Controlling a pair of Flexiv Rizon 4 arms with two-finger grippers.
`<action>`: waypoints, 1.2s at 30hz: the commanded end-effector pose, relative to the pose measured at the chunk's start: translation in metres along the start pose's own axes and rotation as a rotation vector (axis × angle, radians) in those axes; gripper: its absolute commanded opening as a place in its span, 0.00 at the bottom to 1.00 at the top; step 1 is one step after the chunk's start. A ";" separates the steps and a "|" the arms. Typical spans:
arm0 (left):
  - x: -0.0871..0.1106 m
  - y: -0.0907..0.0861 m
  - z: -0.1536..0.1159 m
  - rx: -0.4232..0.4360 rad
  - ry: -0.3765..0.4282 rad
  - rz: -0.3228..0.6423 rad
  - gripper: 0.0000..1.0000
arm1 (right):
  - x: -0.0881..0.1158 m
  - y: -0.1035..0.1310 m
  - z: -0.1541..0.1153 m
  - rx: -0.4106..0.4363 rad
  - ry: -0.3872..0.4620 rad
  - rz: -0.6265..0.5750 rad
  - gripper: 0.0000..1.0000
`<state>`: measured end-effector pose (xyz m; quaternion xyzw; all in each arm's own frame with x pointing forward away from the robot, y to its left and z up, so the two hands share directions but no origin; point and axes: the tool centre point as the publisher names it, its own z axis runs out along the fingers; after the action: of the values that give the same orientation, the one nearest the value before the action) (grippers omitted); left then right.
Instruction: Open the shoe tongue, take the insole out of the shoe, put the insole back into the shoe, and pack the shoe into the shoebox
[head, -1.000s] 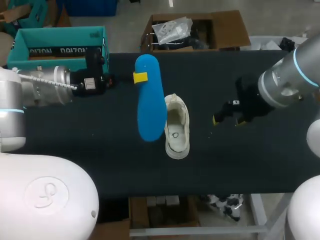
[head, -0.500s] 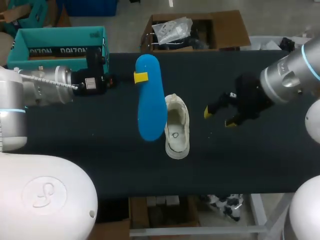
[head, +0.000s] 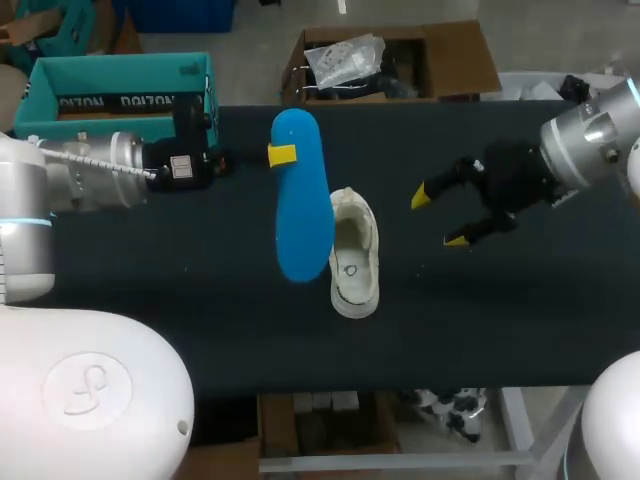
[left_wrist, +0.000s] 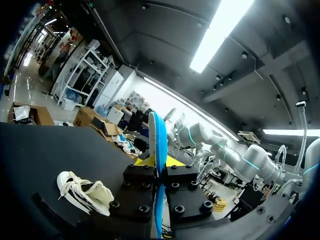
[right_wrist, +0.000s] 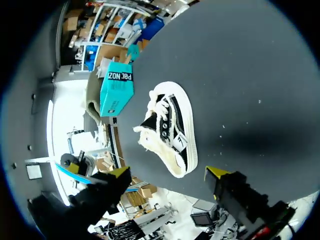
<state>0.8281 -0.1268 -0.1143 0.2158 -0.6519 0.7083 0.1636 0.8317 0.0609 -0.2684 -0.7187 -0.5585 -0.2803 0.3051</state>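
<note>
The table is black. A cream shoe lies on it, near the middle of the frame. Nothing is holding the shoe.

My left arm comes in from the left side of the frame. The left gripper is closed tight on the blue insole. One yellow tip shows on the insole near its top end. The insole is long and runs from the upper middle of the frame down to the shoe. Its lower end covers a bit of the shoe's left side.

In the left wrist view, the blue insole sticks out between the two fingers of the left gripper. Only its thin edge shows. Both fingers press on it, one from each side. The shoe lies on the table beside the gripper.

My right arm comes in from the right side of the frame. The right gripper is to the right of the shoe and apart from it. Its two yellow tips are spread wide, and it holds nothing.

In the right wrist view, the right gripper is wide open. The shoe lies just ahead of it, with a black side and cream laces.

The teal shoebox is in the upper left of the frame, at the far edge of the table. Its top is open. In the right wrist view, the shoebox is past the shoe.
</note>
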 end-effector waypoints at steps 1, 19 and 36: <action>0.000 0.000 0.000 0.001 -0.001 0.000 0.00 | 0.015 -0.001 0.004 0.298 -0.004 0.392 1.00; 0.000 0.000 0.000 0.001 -0.001 0.000 0.00 | 0.021 0.004 0.011 0.341 0.014 0.442 1.00; 0.000 0.000 0.000 0.001 -0.001 0.000 0.00 | 0.015 -0.014 0.030 0.298 0.131 0.909 1.00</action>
<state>0.8281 -0.1267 -0.1145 0.2155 -0.6520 0.7083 0.1639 0.8294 0.0963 -0.2760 -0.8170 -0.2053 -0.0725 0.5339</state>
